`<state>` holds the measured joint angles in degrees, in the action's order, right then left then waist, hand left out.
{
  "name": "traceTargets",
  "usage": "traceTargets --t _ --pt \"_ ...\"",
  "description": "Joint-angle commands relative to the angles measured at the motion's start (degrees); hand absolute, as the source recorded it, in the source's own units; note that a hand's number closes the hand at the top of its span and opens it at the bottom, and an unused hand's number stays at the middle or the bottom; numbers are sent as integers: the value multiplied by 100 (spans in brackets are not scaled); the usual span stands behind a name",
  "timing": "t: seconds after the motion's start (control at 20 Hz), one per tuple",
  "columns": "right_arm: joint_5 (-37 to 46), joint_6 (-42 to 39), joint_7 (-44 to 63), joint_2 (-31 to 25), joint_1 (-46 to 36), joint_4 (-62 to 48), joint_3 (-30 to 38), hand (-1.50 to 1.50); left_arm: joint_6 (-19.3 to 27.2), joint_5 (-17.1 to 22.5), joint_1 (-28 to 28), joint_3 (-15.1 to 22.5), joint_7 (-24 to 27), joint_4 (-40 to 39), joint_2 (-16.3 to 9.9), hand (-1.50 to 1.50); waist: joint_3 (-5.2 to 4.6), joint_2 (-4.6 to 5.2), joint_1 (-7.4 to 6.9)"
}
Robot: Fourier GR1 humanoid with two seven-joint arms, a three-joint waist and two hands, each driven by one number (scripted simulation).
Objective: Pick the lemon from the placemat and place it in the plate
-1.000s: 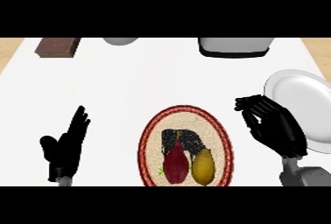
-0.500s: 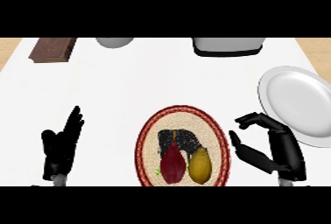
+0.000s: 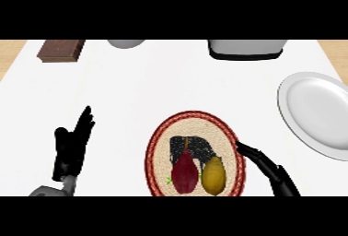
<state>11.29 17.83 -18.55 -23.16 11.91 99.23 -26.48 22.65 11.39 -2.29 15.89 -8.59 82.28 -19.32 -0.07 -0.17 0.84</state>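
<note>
The yellow lemon (image 3: 214,175) lies on the lower right of the oval woven placemat (image 3: 158,152) with a red rim. A dark red pear-shaped fruit (image 3: 183,169) lies touching its left side, over a black patch in the mat's middle. My right hand (image 3: 269,168) comes in from the lower edge, with straight fingers pointing up-left and touching the mat's right rim, a little right of the lemon and holding nothing. The white plate (image 3: 318,114) sits at the right edge, above that hand. At the lower left, my left hand (image 3: 71,146) rests open with its fingers up.
A brown box (image 3: 60,50) sits at the far left of the white counter top. A grey bowl (image 3: 125,44) and a grey and black container (image 3: 246,48) stand along the far edge. Wooden strips show at both far corners.
My right hand has dropped from beside the plate down and left to the placemat's right rim, its fingers straightening. The lemon has kept its place, and the left hand has moved up a little.
</note>
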Motion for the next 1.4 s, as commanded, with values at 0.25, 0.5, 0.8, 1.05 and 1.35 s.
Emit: traceTargets --t 0.25,0.5,0.8,1.05,1.35 --pt "1938 -602 2805 -952 -540 1056 -284 -150 -45 -126 -279 -13 -190 -71 48 0 -10 15 -86" --pt "1624 -2089 4090 -1280 -842 1573 -516 -150 -108 -98 -112 -36 -97 31 103 0 -7 15 -112" --pt "1719 -2957 5247 -558 -1446 1454 -1026 -150 -350 -43 -376 -285 -100 -276 177 0 1 21 -94" --pt "1788 -3363 5458 152 -1836 921 -761 -150 -359 -428 44 -292 -172 130 198 0 6 17 -107" --pt "1960 -3720 4870 175 -1577 746 -329 -150 -547 -595 423 -443 -83 325 442 0 7 14 -96"
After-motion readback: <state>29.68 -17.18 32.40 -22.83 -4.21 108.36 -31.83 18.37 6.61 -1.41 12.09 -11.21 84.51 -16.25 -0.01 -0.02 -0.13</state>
